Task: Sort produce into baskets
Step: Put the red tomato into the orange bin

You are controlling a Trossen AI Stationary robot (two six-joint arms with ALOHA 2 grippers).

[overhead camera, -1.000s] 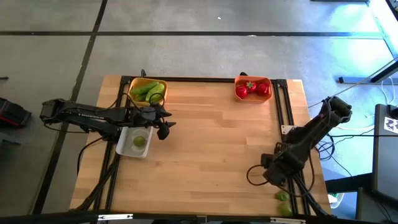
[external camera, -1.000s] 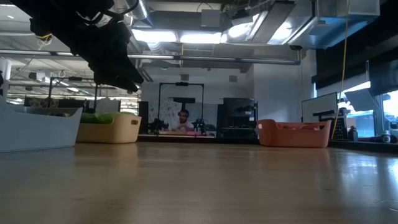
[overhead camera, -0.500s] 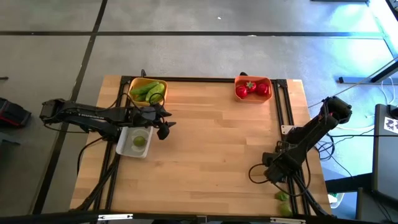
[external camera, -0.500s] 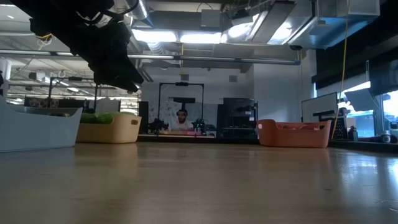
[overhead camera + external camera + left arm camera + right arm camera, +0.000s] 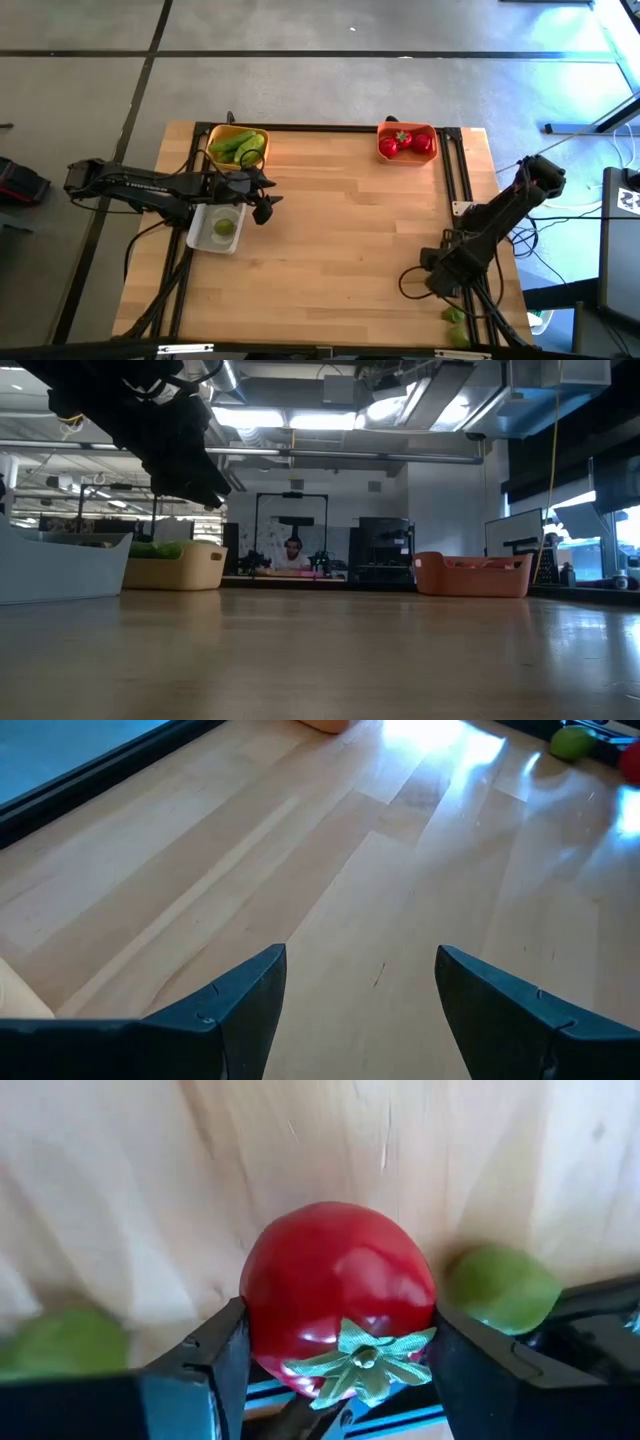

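Note:
My right gripper points down near the table's right near corner, shut on a round red tomato with a green top. Two small round green pieces lie on either side of it. The yellow basket holds green cucumbers, the orange basket holds red tomatoes, and the whitish tray holds one round green piece. My left gripper hangs open over bare wood beside the tray. My right gripper pinches the tomato between its two fingers, one on each of the tomato's opposite sides. The fingers come from above, pointing down. The green top faces sideways, toward the rail. Whether the tomato still rests on the wood, I cannot tell.
A black rail frame runs along the table's right side, close by the held tomato. Two green pieces lie near the right near corner. The middle of the table is bare wood. A person shows far off in the room.

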